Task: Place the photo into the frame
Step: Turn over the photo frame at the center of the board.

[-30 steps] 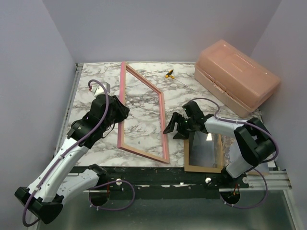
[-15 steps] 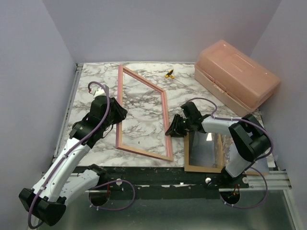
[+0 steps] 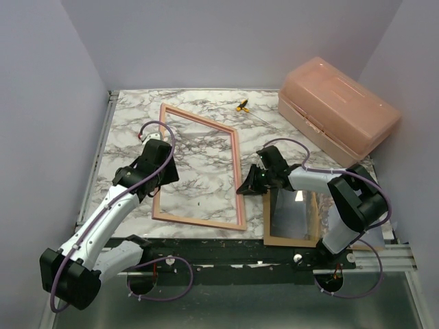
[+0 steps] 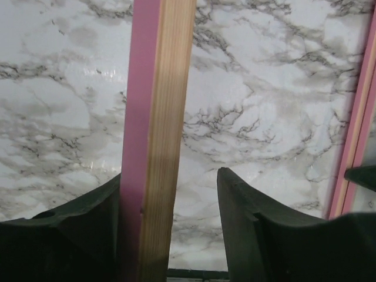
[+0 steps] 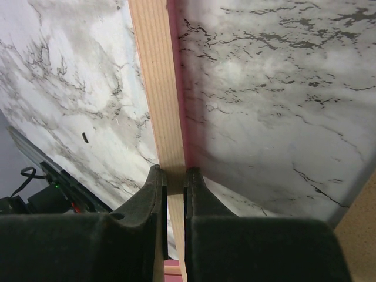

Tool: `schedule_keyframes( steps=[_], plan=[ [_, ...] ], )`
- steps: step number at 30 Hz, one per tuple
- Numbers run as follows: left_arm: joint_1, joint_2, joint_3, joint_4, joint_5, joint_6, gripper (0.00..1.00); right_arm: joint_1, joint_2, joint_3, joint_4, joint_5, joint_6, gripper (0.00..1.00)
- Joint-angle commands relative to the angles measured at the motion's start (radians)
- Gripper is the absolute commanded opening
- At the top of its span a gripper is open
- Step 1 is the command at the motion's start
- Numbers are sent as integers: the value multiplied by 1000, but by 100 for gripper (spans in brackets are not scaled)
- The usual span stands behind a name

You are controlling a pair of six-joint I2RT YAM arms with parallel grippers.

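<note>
**Top view:** the frame [image 3: 199,221] is shown at the middle of the marble desk [image 3: 130,130], with the left gripper [image 3: 160,179] at its left rail and the right gripper [image 3: 244,188] at its right rail.

**Left wrist:** the left gripper [image 4: 170,176] is seen with jaws spread wide astride the frame [image 4: 161,88], one finger touching it.

**Right wrist:** the frame [image 5: 155,76] is pinched by the right gripper [image 5: 174,170], its jaws narrowed onto the rail.

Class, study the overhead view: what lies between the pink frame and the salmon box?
A small yellow-and-black object lies there on the marble table, touching neither the frame nor the box. The top external view shows it.
</note>
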Motion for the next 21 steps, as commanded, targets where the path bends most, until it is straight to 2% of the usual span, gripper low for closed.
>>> schedule_keyframes(
  steps=[1, 6, 9, 17, 21],
  plan=[
    [-22, 44, -22, -63, 79, -11, 62, 8, 30, -46, -29, 90, 58, 0],
    [-17, 53, -22, -78, 56, 0, 72, 9, 15, -51, -36, 97, 57, 0],
    [-14, 55, -16, -95, 34, 7, 74, 8, 9, -50, -39, 104, 58, 0],
    [-2, 46, 31, -173, -81, 39, 92, 8, 10, -51, -35, 105, 60, 0],
    [6, 51, 52, -200, -103, 57, 93, 8, 9, -53, -33, 105, 61, 0]
  ],
)
